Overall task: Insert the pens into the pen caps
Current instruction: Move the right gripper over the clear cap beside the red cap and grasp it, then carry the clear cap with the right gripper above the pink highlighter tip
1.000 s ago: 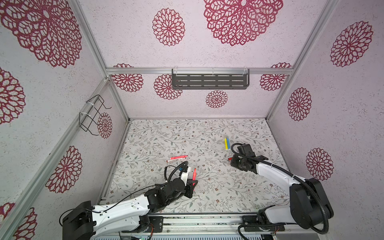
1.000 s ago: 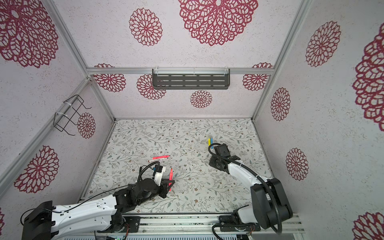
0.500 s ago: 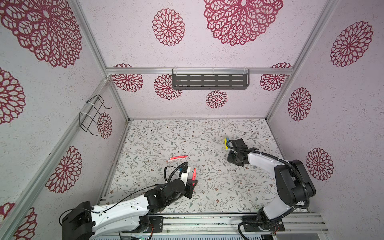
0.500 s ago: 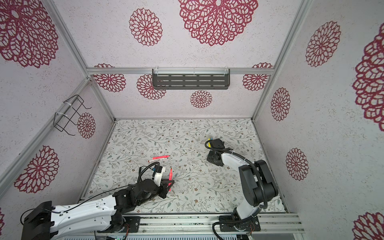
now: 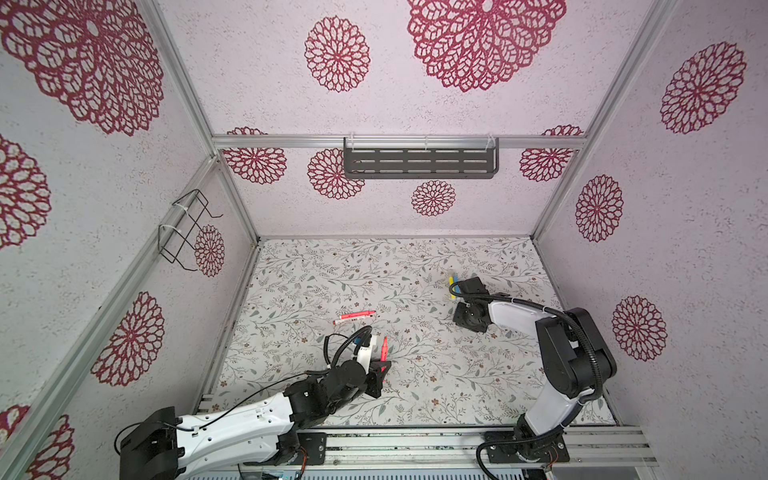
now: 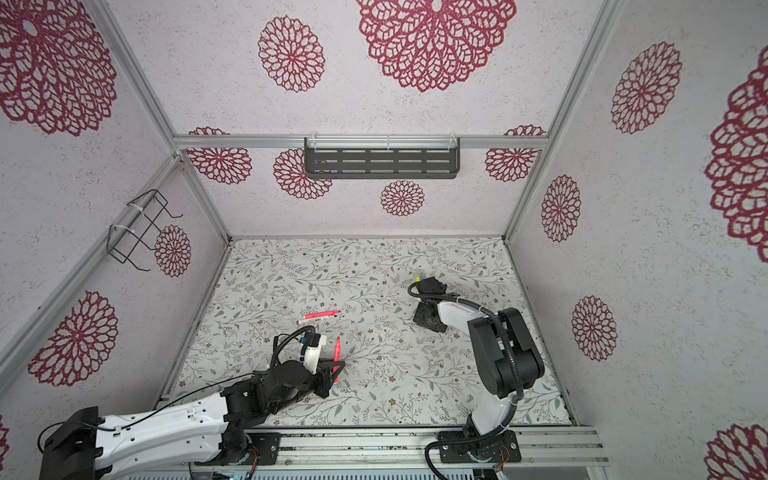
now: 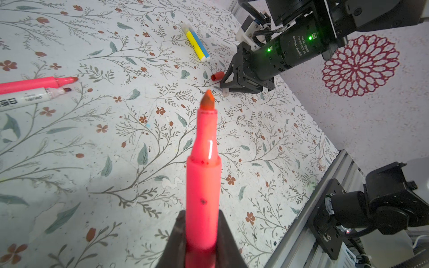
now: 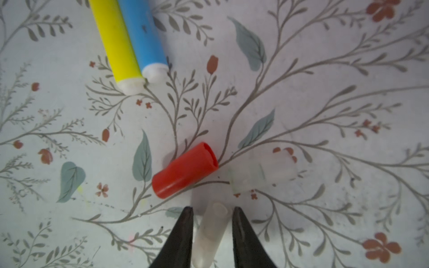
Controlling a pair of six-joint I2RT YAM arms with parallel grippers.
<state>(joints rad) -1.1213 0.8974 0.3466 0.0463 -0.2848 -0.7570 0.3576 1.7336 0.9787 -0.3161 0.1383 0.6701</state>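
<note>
My left gripper [image 7: 202, 215] is shut on a red-orange pen [image 7: 204, 162] whose bare tip points away from the wrist; both top views show that pen [image 5: 384, 351] [image 6: 337, 349] held near the front left. My right gripper [image 8: 212, 211], just above the floor, is part open around a translucent pen cap [image 8: 211, 229]. Next to it lie a red cap [image 8: 185, 170] and another translucent cap [image 8: 262, 171]. A yellow pen [image 8: 115, 39] and a blue pen [image 8: 144, 34] lie side by side just beyond. In both top views the right wrist hides these caps.
A pink pen [image 5: 355, 316] lies on the floral floor [image 5: 415, 374] at mid-left, with a white-barrelled pen [image 7: 25, 98] beside it. Patterned walls enclose the cell. A dark shelf [image 5: 419, 162] hangs on the back wall and a wire rack [image 5: 187, 228] on the left wall.
The right arm's elbow has risen and folded back while its gripper stays by the caps. The left arm and its pen have not moved.
</note>
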